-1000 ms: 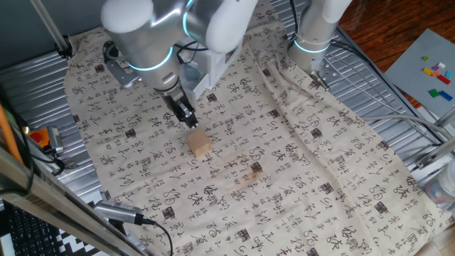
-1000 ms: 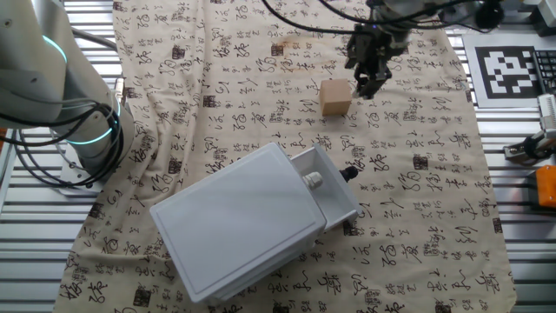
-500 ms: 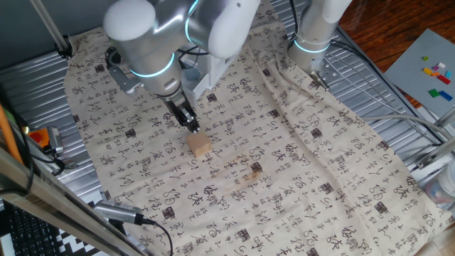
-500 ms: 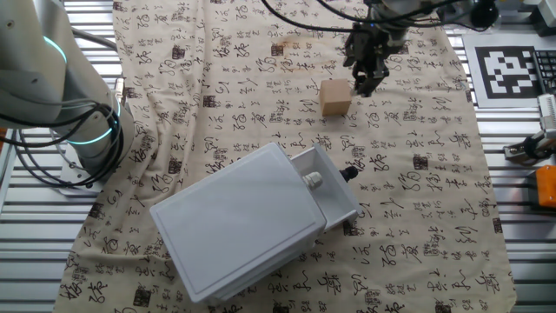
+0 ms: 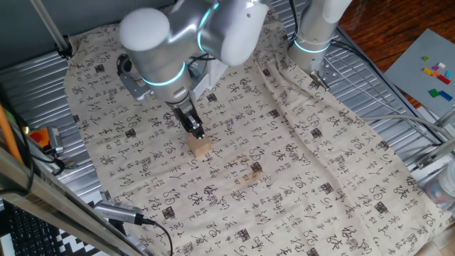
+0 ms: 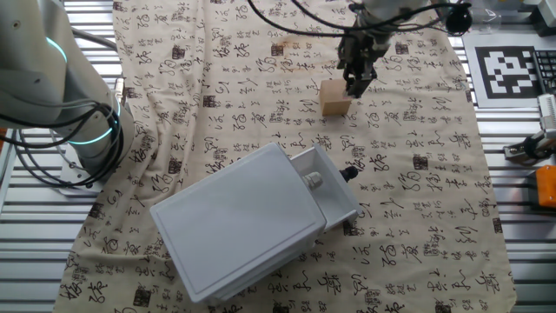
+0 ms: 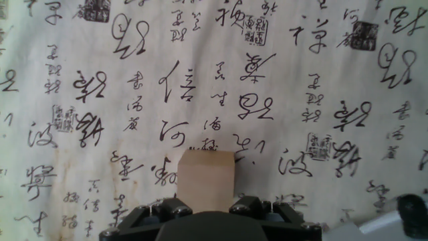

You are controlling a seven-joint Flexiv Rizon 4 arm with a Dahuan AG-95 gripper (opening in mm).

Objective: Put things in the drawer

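Note:
The light-tan wooden cube [image 5: 201,146] rests on the printed cloth; it also shows in the other fixed view [image 6: 334,97] and at the bottom middle of the hand view [image 7: 207,177]. My gripper [image 5: 197,131] hangs just over it, fingers pointing down, also seen in the other fixed view [image 6: 354,84]. In the hand view the gripper [image 7: 207,209] has its jaws apart, one on each side of the cube's near end, and holds nothing. The white-grey drawer cabinet [image 6: 234,226] lies on the cloth with its tray [image 6: 337,202] slid partly out, a short way from the cube.
A brownish stain [image 5: 249,173] marks the cloth beside the cube. A second arm's base [image 6: 61,96] stands at the cloth's edge. An orange object [image 6: 546,186] and a marker board [image 6: 512,65] lie off the cloth on the ribbed metal table.
My gripper has moved sideways and down toward the cube and now stands right over it. The cube and the drawer have not moved.

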